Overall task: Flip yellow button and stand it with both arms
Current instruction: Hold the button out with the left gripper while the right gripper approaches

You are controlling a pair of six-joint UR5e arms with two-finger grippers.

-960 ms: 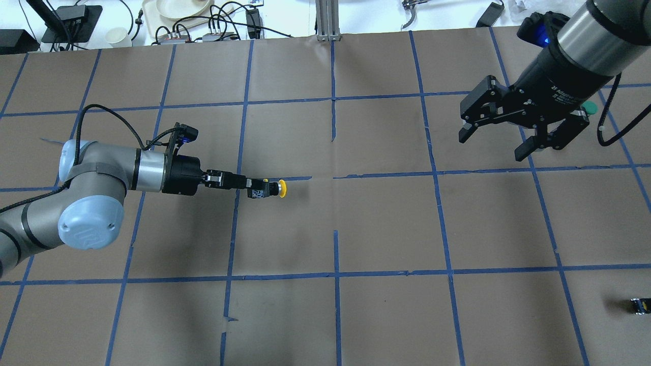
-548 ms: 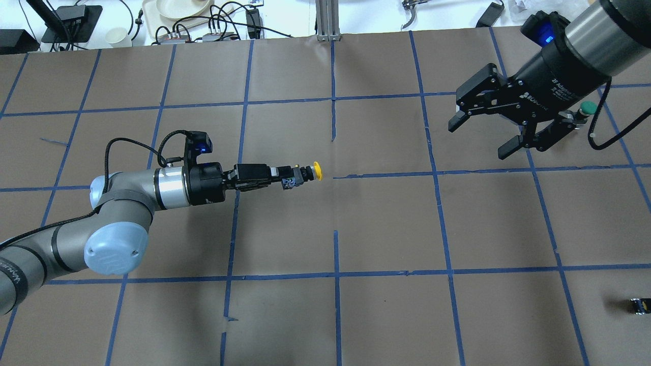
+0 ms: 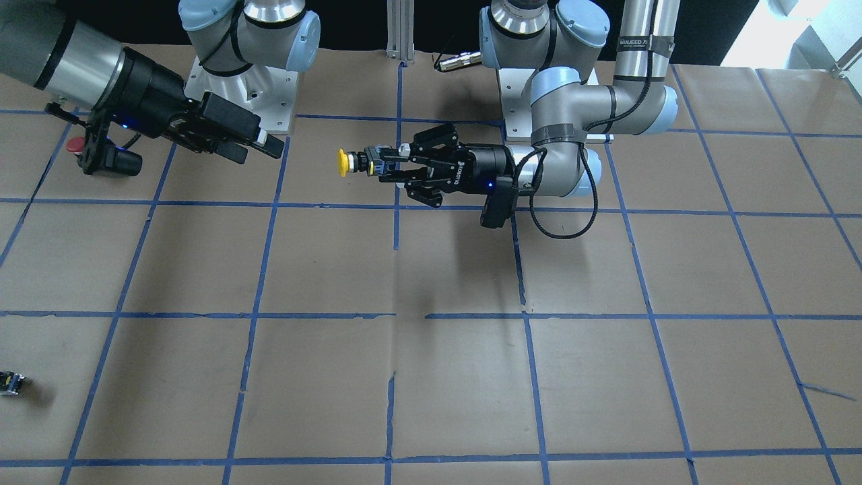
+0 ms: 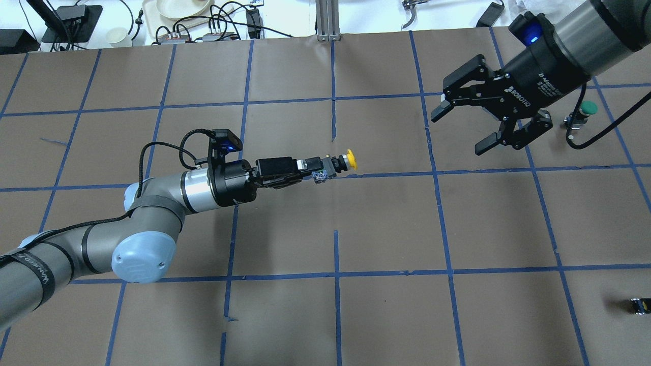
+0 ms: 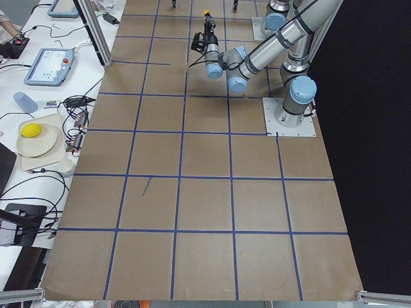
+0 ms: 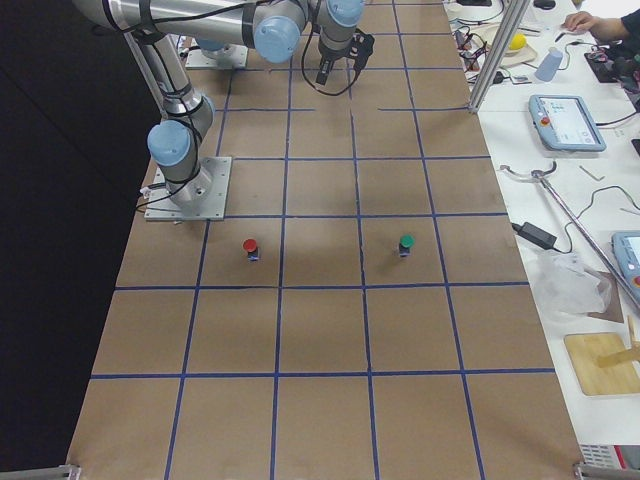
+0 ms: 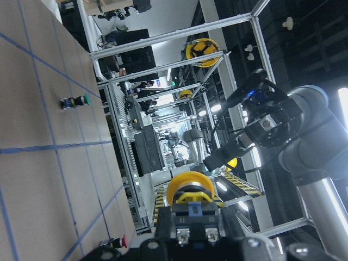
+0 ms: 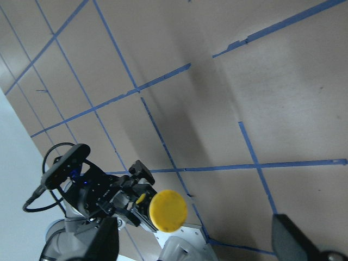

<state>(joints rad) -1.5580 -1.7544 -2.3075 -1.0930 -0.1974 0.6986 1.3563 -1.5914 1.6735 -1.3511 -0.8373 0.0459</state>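
My left gripper (image 4: 319, 172) is shut on the black-and-silver body of the yellow button (image 4: 349, 159). It holds the button level in the air over the table's middle, with the yellow cap pointing at the right arm. The front view shows the same grip (image 3: 389, 168), the cap (image 3: 343, 162) clear of the fingers. My right gripper (image 4: 460, 132) is open and empty, in the air to the right of the button, jaws facing it with a wide gap between. The right wrist view shows the cap (image 8: 168, 211) face on, between its fingers (image 8: 293, 239).
A green-capped button (image 4: 587, 108) stands on the table behind the right gripper. A red-capped button (image 3: 76, 144) stands under the right arm. It stands at the near right edge. Cables and dishes line the back edge.
My left arm has lifted the yellow button higher and carried it right, toward the middle. My right gripper has moved left toward it and stayed open.
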